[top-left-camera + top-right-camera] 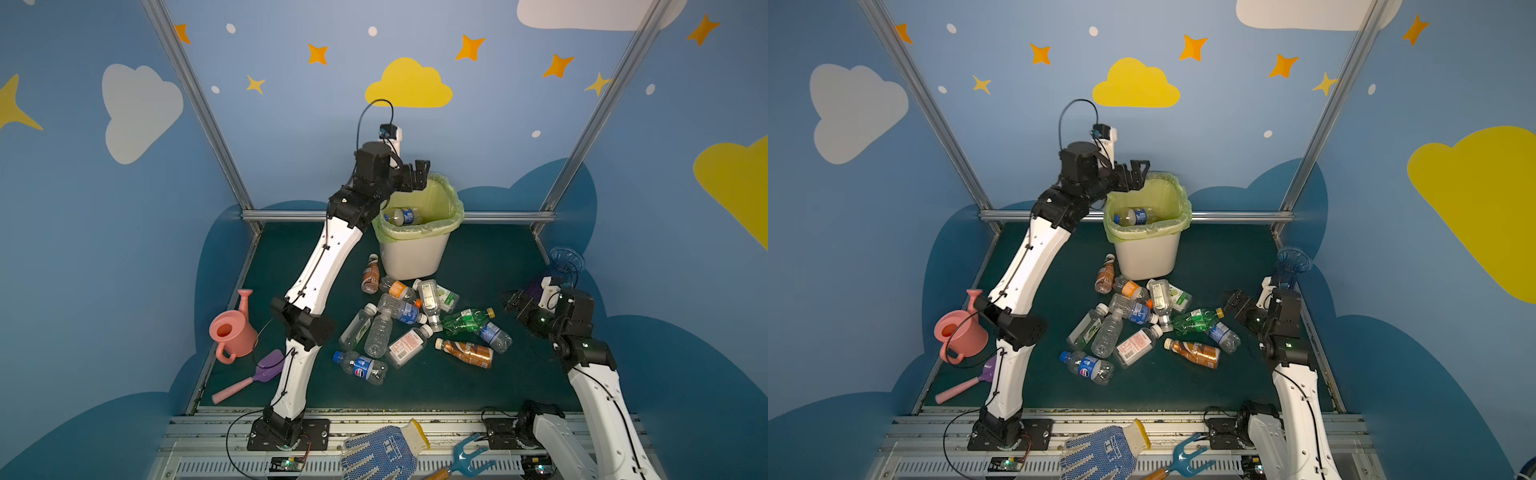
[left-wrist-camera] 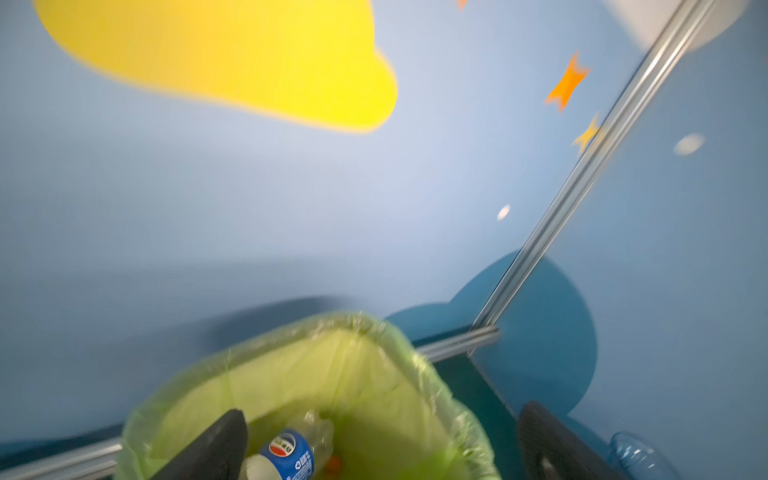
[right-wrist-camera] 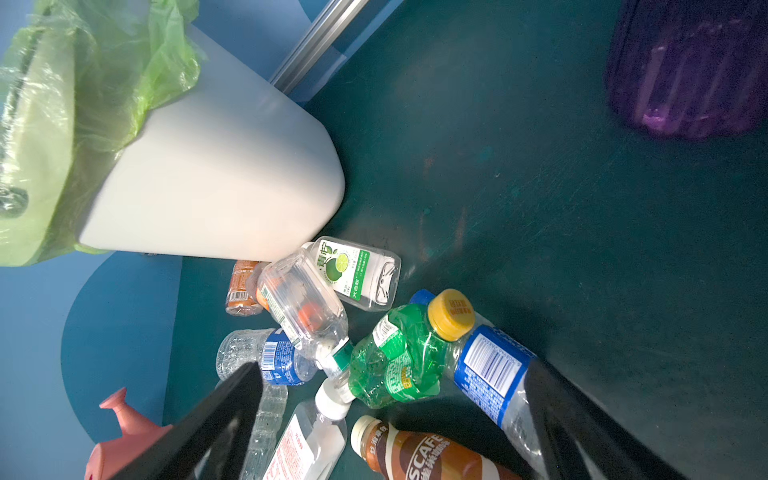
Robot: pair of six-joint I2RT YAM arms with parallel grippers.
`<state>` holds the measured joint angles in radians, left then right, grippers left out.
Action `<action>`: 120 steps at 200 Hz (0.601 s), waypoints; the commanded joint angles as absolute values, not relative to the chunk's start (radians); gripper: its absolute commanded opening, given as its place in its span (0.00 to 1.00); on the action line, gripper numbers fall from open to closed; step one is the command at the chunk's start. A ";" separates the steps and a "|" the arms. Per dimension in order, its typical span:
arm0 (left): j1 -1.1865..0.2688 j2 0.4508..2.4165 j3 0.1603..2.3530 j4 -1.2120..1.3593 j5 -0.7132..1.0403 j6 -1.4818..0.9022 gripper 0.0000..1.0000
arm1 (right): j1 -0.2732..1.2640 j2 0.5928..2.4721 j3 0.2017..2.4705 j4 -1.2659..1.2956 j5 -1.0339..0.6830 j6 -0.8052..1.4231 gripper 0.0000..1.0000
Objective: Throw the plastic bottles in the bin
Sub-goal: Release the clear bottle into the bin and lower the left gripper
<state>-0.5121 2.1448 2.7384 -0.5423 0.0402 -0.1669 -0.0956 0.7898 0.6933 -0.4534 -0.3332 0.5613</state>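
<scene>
Bottle (image 2: 291, 455) beneath wide-open, empty left fingers (image 2: 216, 444)

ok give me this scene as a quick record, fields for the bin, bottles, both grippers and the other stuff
bin: white, green liner, upright at the back of the mat
in bin: one blue-labelled bottle
on mat: about a dozen bottles lying piled in front of the bin, among them a green bottle
left gripper: open, empty, over the bin's rim
right gripper: open, empty, low beside the pile
clutter: pink watering can, purple scoop, vase, glove, rake
</scene>
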 commanded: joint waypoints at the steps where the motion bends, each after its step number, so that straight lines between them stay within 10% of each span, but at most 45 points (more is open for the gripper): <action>1: -0.523 2.008 2.782 -0.467 0.028 -0.123 1.00 | -0.092 0.775 0.690 -0.460 -0.343 0.567 0.98; 120: -0.502 1.376 1.478 -0.243 -0.205 -0.198 1.00 | -0.019 0.827 0.638 -0.434 -0.331 0.657 0.98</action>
